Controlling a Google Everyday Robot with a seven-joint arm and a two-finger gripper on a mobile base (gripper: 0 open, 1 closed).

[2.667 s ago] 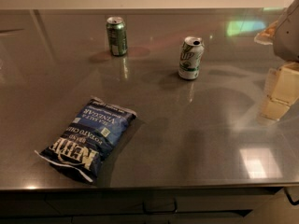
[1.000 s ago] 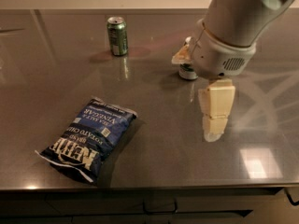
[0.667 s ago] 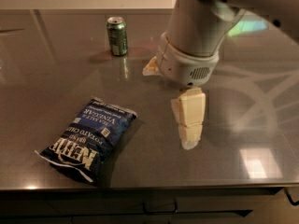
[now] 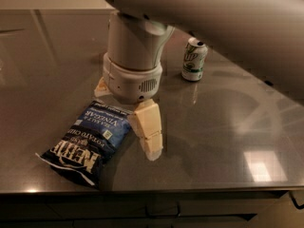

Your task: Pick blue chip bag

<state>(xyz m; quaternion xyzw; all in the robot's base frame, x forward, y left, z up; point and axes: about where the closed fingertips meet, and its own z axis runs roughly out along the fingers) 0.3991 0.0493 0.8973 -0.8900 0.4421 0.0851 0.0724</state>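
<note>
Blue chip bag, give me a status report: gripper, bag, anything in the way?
Gripper open at the bag's far end, not closed on it. Blue chip bag flat near front edge of table. Soda can well clear, right.

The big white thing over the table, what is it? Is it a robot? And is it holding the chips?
Yes, it is a robot arm. There is just one camera, and it looks down on a shiny grey table. The round part at the end of the arm carries the claw, which has two cream-coloured fingers for pinching things. The claw is open now and hangs just over the top end of the blue chip bag. The bag lies flat near the table's front edge. The claw is not holding anything yet. Farther back, on the right, a white and green can stands upright, apart from the bag. The robot's job is to pick up the bag.
</note>
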